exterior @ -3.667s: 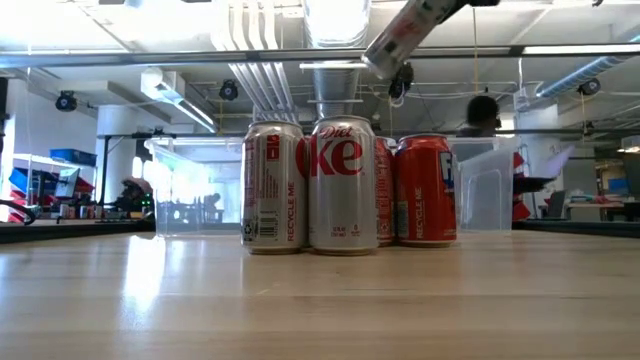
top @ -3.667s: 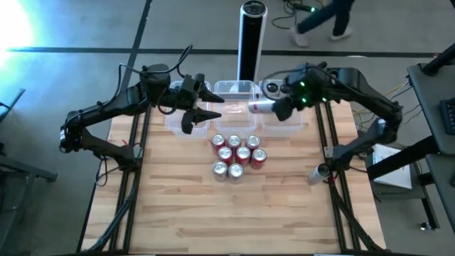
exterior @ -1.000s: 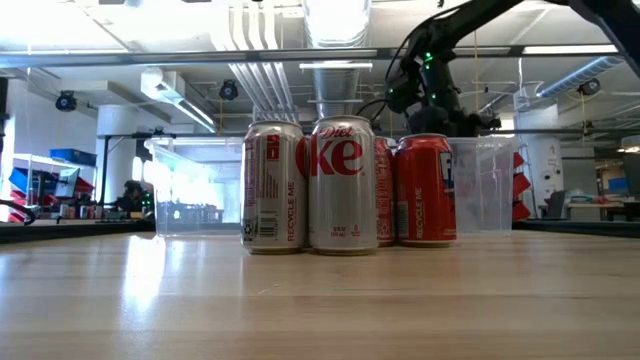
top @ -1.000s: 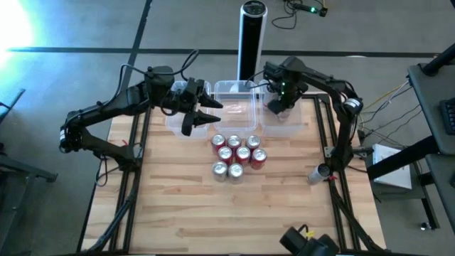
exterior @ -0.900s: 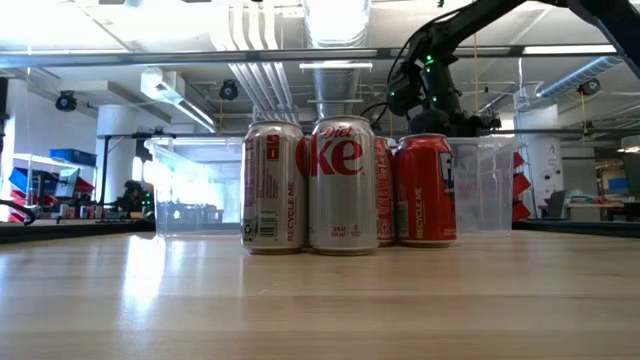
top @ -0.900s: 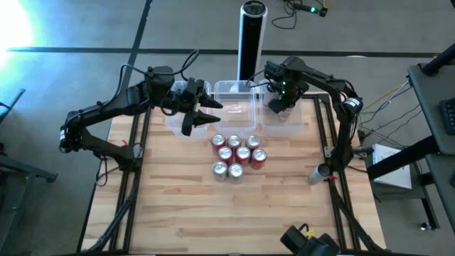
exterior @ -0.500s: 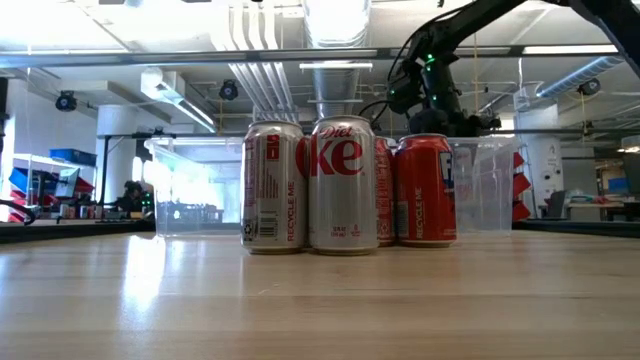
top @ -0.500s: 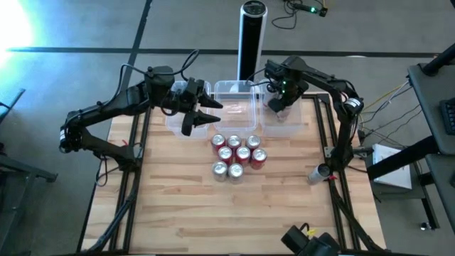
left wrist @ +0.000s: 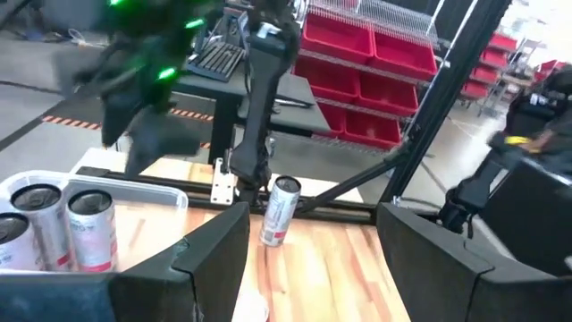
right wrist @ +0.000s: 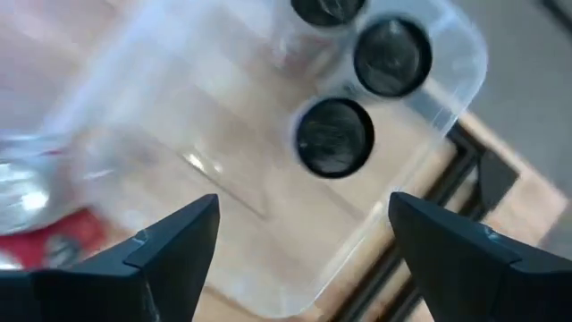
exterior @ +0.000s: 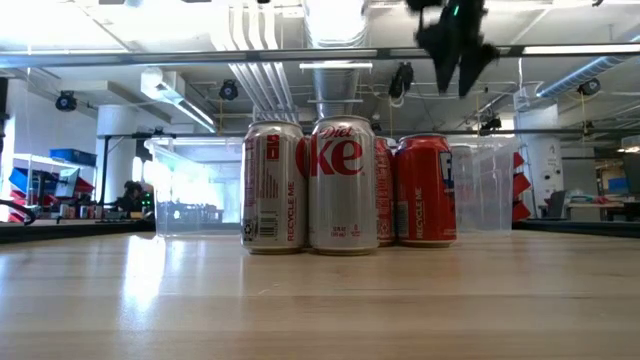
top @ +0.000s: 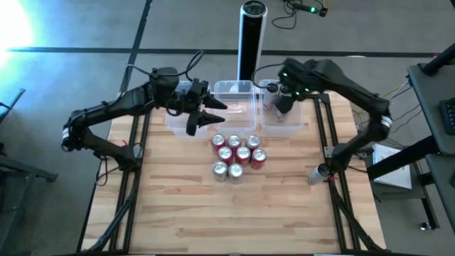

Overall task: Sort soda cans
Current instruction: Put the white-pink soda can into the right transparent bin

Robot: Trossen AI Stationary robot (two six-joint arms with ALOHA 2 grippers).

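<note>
You have three cans [right wrist: 335,136] upright below your right end effector [right wrist: 299,241], its fingers apart and empty; nine cans [top: 237,155] stand on the table [top: 213,206].

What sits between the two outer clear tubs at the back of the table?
A third clear tub, in the high view, between the left tub and the right tub.

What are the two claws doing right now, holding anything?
Left gripper: open, empty, over the left tub.
Right gripper: open, empty, above the right tub.
</note>
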